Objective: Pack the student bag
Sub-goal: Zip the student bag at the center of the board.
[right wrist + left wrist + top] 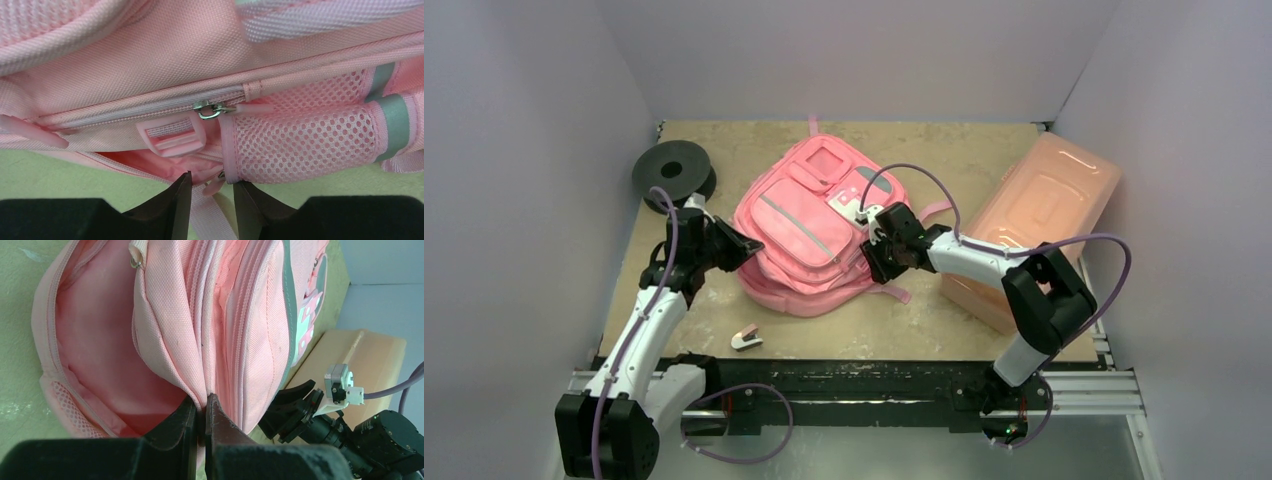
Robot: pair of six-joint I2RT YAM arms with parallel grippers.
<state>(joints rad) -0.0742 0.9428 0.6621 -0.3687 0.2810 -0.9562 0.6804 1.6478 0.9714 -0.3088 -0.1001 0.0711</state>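
Pinching a fold of pink fabric at the bag's lower left edge, the left gripper has its jaws almost together, only the thickness of the cloth between them. Student bag lies flat, front pockets up, near the middle of the table, top end toward the far wall. Left wrist view: the main compartment gapes open to the left of the pinched fold, pink lining visible inside. The front panels with the grey stripe run off to the right. Right gripper sits at the bag's near right edge, jaws a narrow gap apart. A pink webbing strap runs between them; whether the fingers press on it, cannot tell. Right wrist view, just above the fingers: a pink plastic buckle, a metal zipper pull at the end of a closed zip, and a mesh side pocket to the right. Salmon plastic box with its lid on sits at the right side of the table, close to the bag. Black spool stands at the far left corner. Small white-and-pink object lies near the front edge, apart from the bag; too small to identify.
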